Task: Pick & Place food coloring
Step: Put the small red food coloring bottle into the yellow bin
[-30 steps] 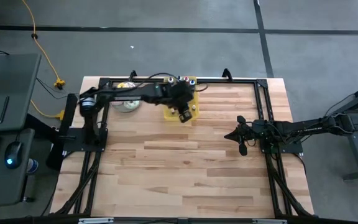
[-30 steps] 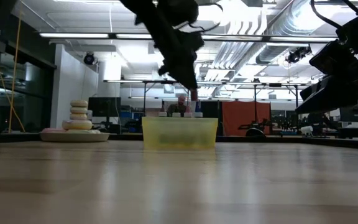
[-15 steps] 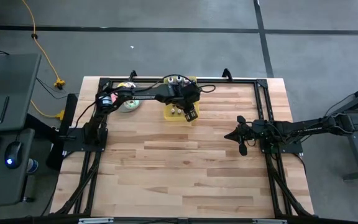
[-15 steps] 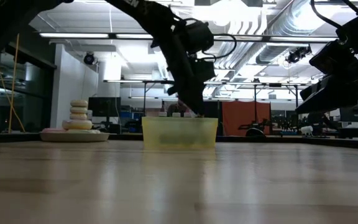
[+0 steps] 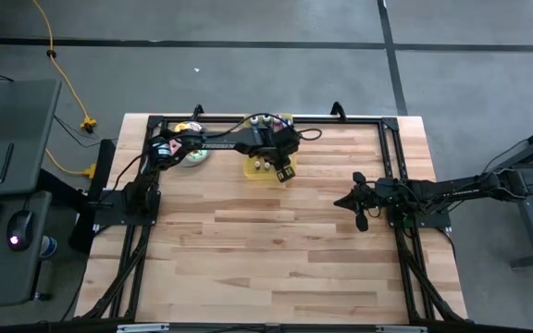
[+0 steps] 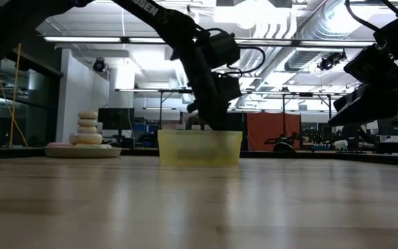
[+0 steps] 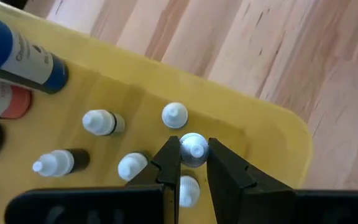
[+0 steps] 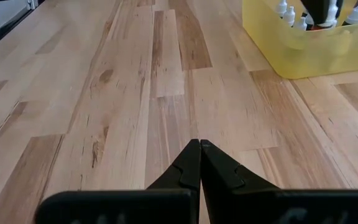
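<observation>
Over the butcher-block table (image 5: 276, 240), my left arm (image 5: 216, 141) reaches across the far edge to the yellow tray (image 6: 199, 147), lower now than a second ago: in the low view the wrist, then well above the rim, has dropped until its fingers dip inside the tray. Seen from above, the elbow has drawn back toward the plate of donuts (image 6: 83, 142), which has not moved.

My left gripper (image 7: 188, 162) is clenched on a bottle (image 7: 194, 149), one dark finger on each side of its whitish cap; the bottle stands upright inside the tray near the corner wall. A second ago that gripper held a small bottle in the air above the tray.

Around it in the tray stand other small white-capped dropper bottles (image 7: 174, 116), and larger blue (image 7: 23, 53) and red (image 7: 5, 102) bottles stand upright toward the far end.

My right arm (image 5: 452, 191) waits at the table's right edge, unchanged, its gripper (image 8: 199, 163) pressed together with the fingertips touching, hanging above bare wood well apart from the tray.
</observation>
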You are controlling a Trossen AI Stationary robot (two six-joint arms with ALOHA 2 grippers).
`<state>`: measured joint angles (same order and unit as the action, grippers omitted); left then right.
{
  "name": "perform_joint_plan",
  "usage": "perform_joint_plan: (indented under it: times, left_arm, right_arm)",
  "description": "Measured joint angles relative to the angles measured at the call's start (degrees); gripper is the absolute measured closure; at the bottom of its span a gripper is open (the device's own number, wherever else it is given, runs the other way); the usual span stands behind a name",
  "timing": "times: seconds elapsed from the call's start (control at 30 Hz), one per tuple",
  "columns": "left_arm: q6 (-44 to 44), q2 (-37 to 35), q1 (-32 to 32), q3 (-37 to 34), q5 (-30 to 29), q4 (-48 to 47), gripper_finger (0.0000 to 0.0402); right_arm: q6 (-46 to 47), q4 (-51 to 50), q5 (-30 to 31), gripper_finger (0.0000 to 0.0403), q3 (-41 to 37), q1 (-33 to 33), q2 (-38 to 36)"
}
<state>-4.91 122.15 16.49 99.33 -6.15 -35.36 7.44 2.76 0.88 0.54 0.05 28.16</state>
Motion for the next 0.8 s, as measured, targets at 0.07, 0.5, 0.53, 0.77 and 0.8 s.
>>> perform_joint_plan:
  times: [0.07,0.5,0.53,0.77,0.8]
  left_arm:
    - [0.0,0.1,0.0,0.0,0.0,0.1,0.0357]
    - [-1.0,0.1,0.0,0.0,0.8,1.3,0.0357]
    - [-1.9,0.1,0.0,0.0,0.9,1.3,0.0357]
    - [-3.2,0.4,0.0,0.0,0.7,1.6,0.0357]
    - [-3.7,0.9,0.0,0.0,0.8,2.2,0.0357]
  right_arm:
    - [0.0,0.0,0.0,0.0402,0.0,0.0,0.0]
    - [0.0,0.0,0.0,0.0402,0.0,0.0,0.0]
    - [0.0,0.0,0.0,0.0402,0.0,0.0,0.0]
    - [0.0,0.0,0.0,0.0402,0.0,0.0,0.0]
    - [0.0,0.0,0.0,0.0402,0.0,0.0,0.0]
